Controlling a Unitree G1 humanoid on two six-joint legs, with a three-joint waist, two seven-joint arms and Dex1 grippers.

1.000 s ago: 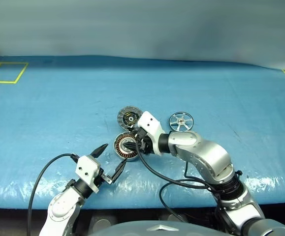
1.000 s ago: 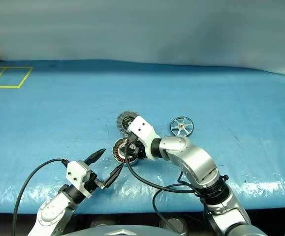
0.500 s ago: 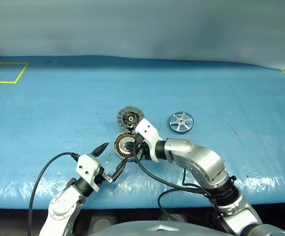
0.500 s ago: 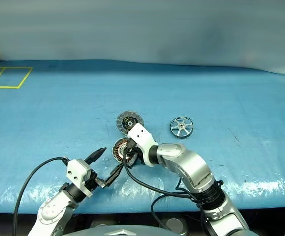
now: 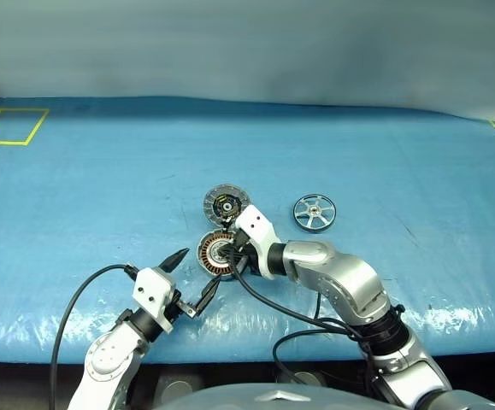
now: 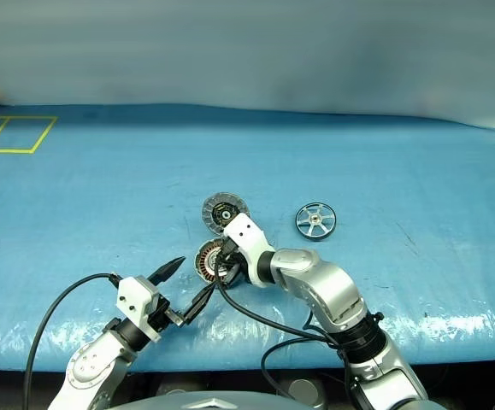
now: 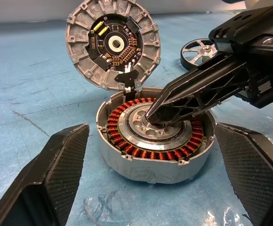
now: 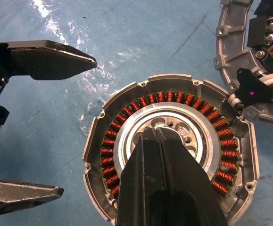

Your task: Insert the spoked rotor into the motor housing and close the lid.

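Right claw (image 7: 151, 114): my two fingers were pressed together, tips down in the hub at the centre of the motor housing (image 7: 156, 139); nothing clamped between them that I could see.
Left claw (image 5: 194, 283): my fingers stood wide apart, near side of the housing, touching nothing.
Motor housing: flat on the blue table cover (image 5: 102, 188), copper windings exposed, cup open.
Lid (image 7: 113, 44): swung open, ribbed inside face and dark centre showing, joined to the far edge of the housing.
Spoked rotor (image 5: 315, 212): lay flat on the cover, off to my right of the lid, apart from the housing.
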